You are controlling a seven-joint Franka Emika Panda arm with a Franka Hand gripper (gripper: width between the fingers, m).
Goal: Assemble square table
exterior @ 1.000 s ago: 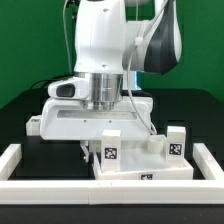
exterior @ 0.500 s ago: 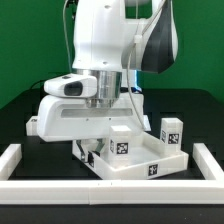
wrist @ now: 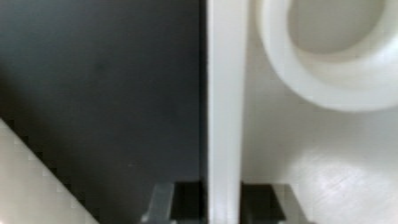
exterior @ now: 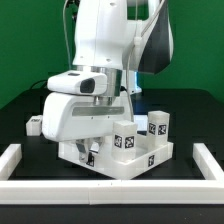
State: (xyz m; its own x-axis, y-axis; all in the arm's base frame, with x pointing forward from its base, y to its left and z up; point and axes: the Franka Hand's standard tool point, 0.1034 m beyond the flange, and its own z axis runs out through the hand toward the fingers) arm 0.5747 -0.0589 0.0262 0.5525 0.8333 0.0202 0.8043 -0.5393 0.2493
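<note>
The white square tabletop (exterior: 135,165) lies near the front of the black table, turned so one corner faces the camera. Two white legs stand upright on it, each with a tag: one (exterior: 127,140) in the middle, one (exterior: 158,125) toward the exterior view's right. My gripper (exterior: 88,150) reaches down at the slab's left side, mostly hidden under the white hand. In the wrist view the slab's thin raised wall (wrist: 222,100) runs straight between my fingers (wrist: 185,203), and the gripper (wrist: 224,205) is shut on it. A round socket (wrist: 338,40) shows beside the wall.
A long white border rail (exterior: 110,192) runs along the front, with side rails at the exterior view's left (exterior: 14,160) and right (exterior: 207,160). A small white part (exterior: 33,125) lies on the black table behind the hand, at the left.
The hand has swung round, and the tabletop has turned with it and slid toward the exterior view's left. The legs on it have been carried along. The grip stays the same.
</note>
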